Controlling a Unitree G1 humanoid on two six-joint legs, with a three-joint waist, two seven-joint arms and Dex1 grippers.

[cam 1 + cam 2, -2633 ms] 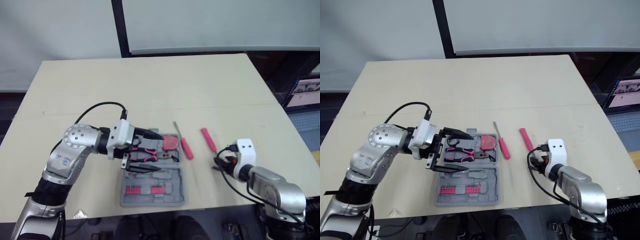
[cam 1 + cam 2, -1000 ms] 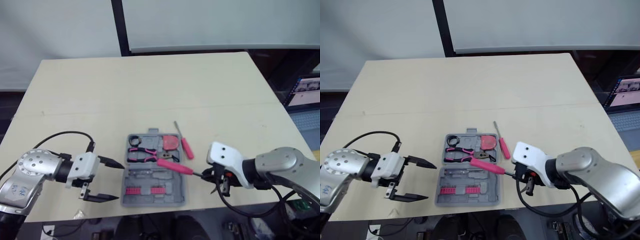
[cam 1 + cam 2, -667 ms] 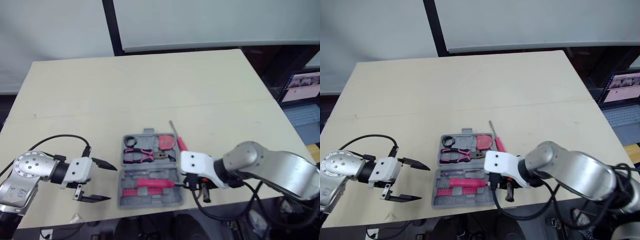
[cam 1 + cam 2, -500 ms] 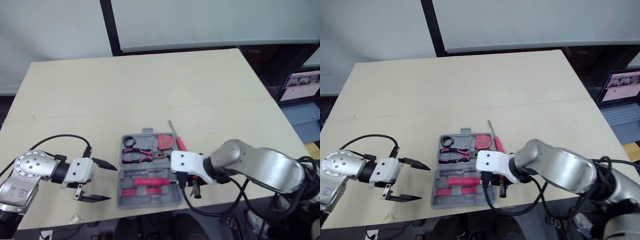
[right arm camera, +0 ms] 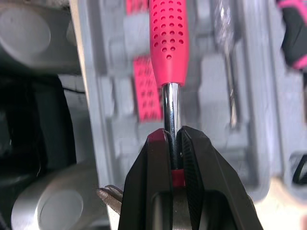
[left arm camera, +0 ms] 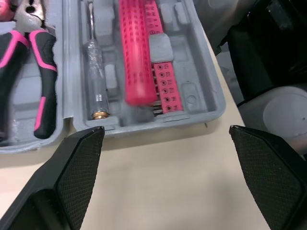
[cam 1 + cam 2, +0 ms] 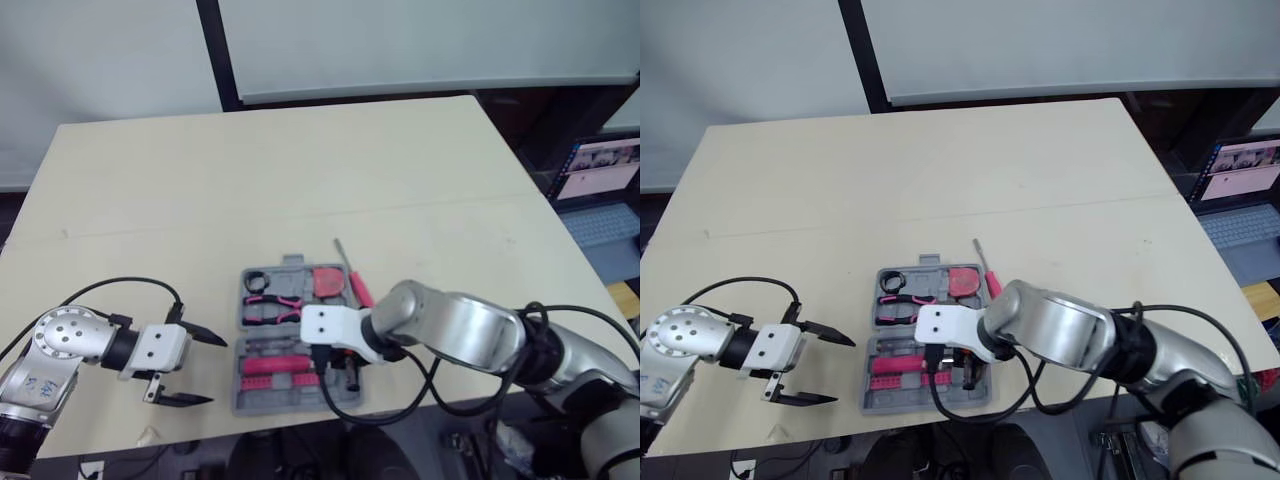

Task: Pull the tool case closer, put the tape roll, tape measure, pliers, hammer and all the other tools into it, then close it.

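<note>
The grey tool case [image 7: 345, 392] lies open near the table's front edge. Its far half holds the pink-and-black pliers [image 7: 265, 305], the red tape measure [image 7: 327, 283] and the black tape roll [image 7: 256, 283]. My right gripper [image 5: 171, 143] is shut on the metal shaft of a pink-handled tool [image 5: 168, 38]. That handle lies in the near half of the case beside a red bit strip [image 6: 163, 76]. My left gripper [image 7: 205, 370] is open over bare table just left of the case, holding nothing. A red screwdriver [image 7: 357, 287] lies on the table by the case's right side.
The table's front edge [image 7: 200, 440] runs close behind both grippers. A laptop [image 7: 600, 170] stands off the table's right side. The far half of the table [image 7: 300, 170] is bare wood.
My right gripper has carried the pink-handled tool leftward and laid its handle into the near half of the case. The left gripper has stayed open but moved down from over the case to the left of it.
</note>
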